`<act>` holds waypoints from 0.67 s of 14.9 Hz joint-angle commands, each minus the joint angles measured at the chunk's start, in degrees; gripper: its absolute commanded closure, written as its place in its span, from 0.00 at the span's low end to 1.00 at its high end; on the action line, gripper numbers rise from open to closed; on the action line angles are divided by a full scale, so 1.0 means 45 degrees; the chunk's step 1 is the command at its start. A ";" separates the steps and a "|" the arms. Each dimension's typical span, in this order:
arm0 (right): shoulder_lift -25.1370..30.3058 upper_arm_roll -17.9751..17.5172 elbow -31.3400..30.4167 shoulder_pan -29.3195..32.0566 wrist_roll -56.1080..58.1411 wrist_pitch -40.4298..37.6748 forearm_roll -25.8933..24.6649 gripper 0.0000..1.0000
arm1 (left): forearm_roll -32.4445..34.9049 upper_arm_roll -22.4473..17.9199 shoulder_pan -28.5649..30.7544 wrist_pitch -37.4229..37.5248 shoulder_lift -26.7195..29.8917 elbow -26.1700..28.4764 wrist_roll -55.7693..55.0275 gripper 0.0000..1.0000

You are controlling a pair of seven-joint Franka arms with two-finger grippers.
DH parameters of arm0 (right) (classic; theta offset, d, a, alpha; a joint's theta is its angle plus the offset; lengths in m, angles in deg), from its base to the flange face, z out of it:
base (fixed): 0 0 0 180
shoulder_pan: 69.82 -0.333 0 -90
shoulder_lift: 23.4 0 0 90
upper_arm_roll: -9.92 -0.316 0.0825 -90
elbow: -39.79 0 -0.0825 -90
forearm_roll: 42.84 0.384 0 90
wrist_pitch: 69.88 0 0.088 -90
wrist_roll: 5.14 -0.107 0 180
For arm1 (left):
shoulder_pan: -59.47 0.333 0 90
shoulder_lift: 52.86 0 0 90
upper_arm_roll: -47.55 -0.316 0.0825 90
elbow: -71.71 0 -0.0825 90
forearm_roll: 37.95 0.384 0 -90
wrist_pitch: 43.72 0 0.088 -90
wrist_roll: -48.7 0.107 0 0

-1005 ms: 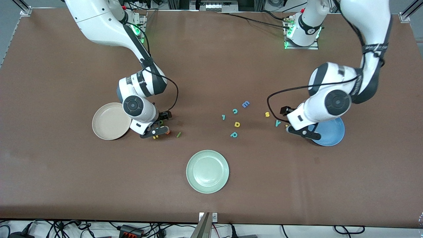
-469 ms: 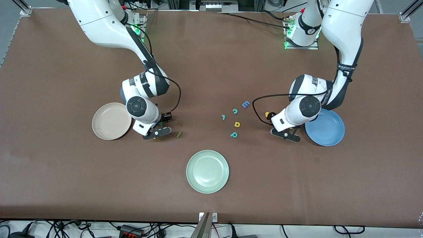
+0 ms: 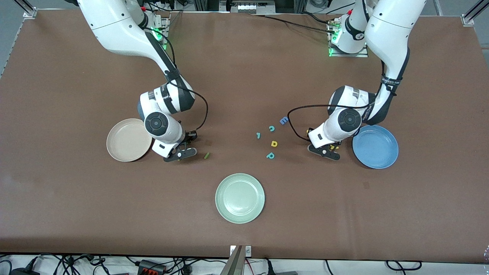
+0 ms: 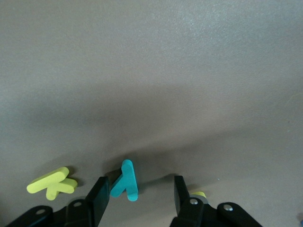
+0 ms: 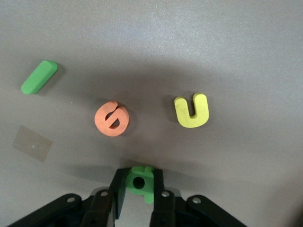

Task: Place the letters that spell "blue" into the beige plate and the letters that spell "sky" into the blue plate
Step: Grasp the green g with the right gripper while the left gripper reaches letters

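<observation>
— Well, what's the count?
— Three plates: beige plate [image 3: 116,147], blue plate [image 3: 376,149], green plate [image 3: 240,198]. Beside the beige one, the right gripper [image 5: 138,183] grips the green b [image 5: 147,174]; e [image 5: 111,118], u [image 5: 191,111] and l [image 5: 39,77] lie loose nearby.
— And the left gripper [image 4: 139,191]?
— Jaws open astride the teal y [image 4: 125,182], near the blue plate's rim. The k [image 4: 52,183] lies beside it, and perhaps the s [image 4: 199,194], mostly hidden. Five stray letters [image 3: 271,128] sit mid-table, with bare cloth around them.

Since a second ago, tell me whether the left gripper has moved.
Yes. The left gripper has shifted away from the blue plate toward the loose letters at mid-table, and now straddles the teal y.
</observation>
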 commanded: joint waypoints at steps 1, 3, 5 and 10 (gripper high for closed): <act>-0.0166 0.0002 0.0187 0.0011 -0.0018 0.0029 0.0180 0.82 | 0.0154 -0.0112 -0.0073 -0.0218 0.0011 0.0054 0.0276 0.53; 0.0047 0.0099 0.0439 0.0069 0.0080 -0.0262 0.0180 0.84 | 0.0426 -0.0093 -0.0073 -0.0218 -0.0009 0.0054 0.0276 0.57; 0.0943 0.0100 0.0460 0.0827 0.0061 -0.1236 0.0160 0.84 | 0.0525 -0.0112 -0.0034 -0.0179 -0.0028 0.0054 0.0256 0.72; 0.1885 0.0430 0.0441 0.2821 0.0490 -0.3599 -0.0228 0.84 | 0.0525 -0.0170 0.0063 0.0833 0.0302 -0.0198 0.0237 0.95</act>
